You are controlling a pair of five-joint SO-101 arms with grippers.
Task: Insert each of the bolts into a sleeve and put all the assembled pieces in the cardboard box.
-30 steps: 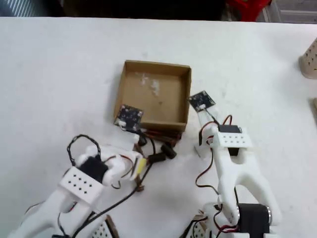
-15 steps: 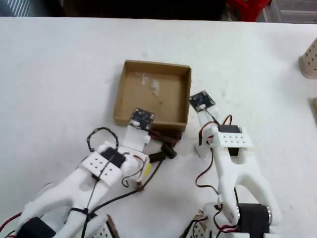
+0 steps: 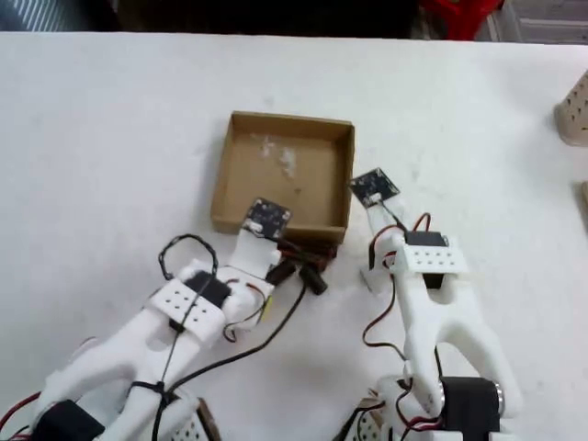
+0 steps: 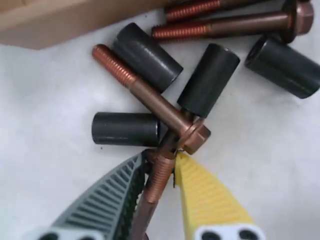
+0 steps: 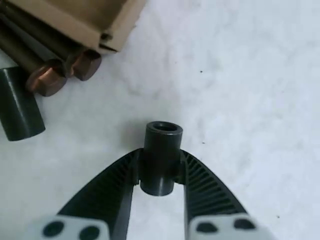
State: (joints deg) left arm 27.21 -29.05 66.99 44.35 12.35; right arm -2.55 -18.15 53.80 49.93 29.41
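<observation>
In the left wrist view my left gripper (image 4: pixel 161 159), with one grey and one yellow finger, is shut on a copper bolt (image 4: pixel 158 182). Its tip touches the head of a loose bolt (image 4: pixel 145 95) lying among several black sleeves (image 4: pixel 207 80). Two more bolts (image 4: pixel 225 25) lie against the cardboard box (image 4: pixel 50 22). My right gripper (image 5: pixel 160 165) is shut on an upright black sleeve (image 5: pixel 161 145), just off the box's corner (image 5: pixel 85 20). From above, the pile (image 3: pixel 303 271) sits at the near wall of the box (image 3: pixel 292 120), between both arms.
Two bolt heads (image 5: pixel 47 80) and a lying sleeve (image 5: pixel 17 107) are close beside the right gripper. A black cable (image 3: pixel 276 322) trails from the left arm across the table. A beige perforated object (image 3: pixel 574 115) stands at the far right edge.
My left arm has swung right and toward the box, carrying the bolt up to the pile of parts. The right arm has kept still with its sleeve.
</observation>
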